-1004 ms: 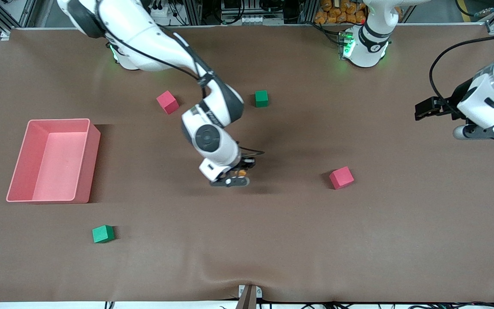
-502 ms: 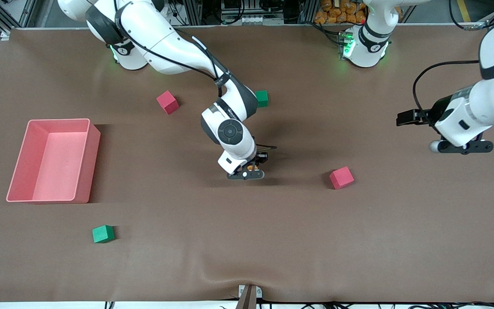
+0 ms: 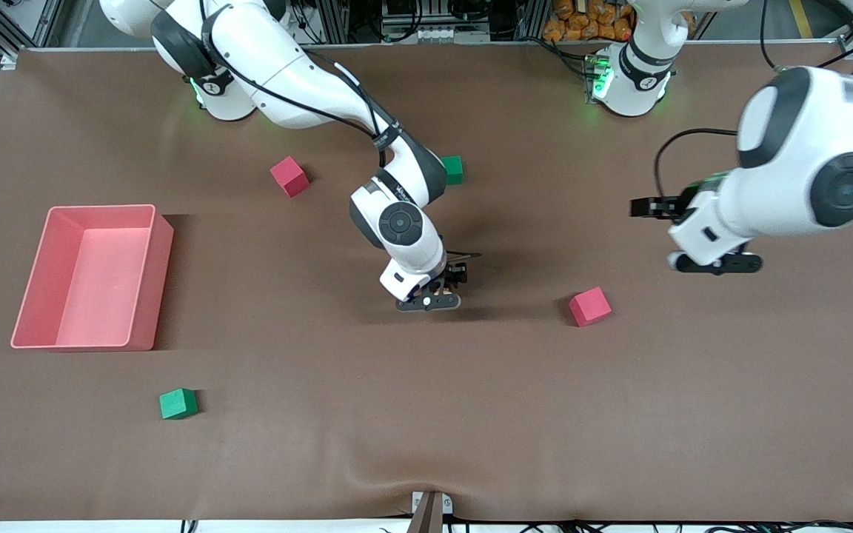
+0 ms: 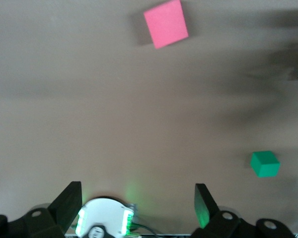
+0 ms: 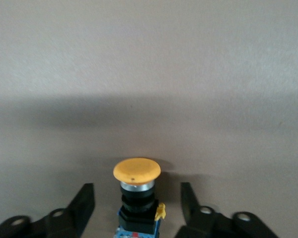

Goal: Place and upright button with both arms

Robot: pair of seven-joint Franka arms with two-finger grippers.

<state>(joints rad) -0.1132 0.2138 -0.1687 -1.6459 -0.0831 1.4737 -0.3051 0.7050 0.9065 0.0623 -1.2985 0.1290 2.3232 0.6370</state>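
The button has a round orange cap on a black blocky body. In the right wrist view it sits between the fingers of my right gripper, cap pointing away from the palm. The fingers are open, with a gap on each side of the button. In the front view my right gripper is low at the table's middle and mostly hides the button. My left gripper is open and empty above the table toward the left arm's end; its fingers stand wide apart.
A red cube lies between the two grippers and also shows in the left wrist view. A green cube and a red cube lie nearer the bases. A pink bin and a green cube are toward the right arm's end.
My left arm has swung in from the table's end toward the middle and the red cube. My right gripper has shifted a little toward the left arm's end and settled low.
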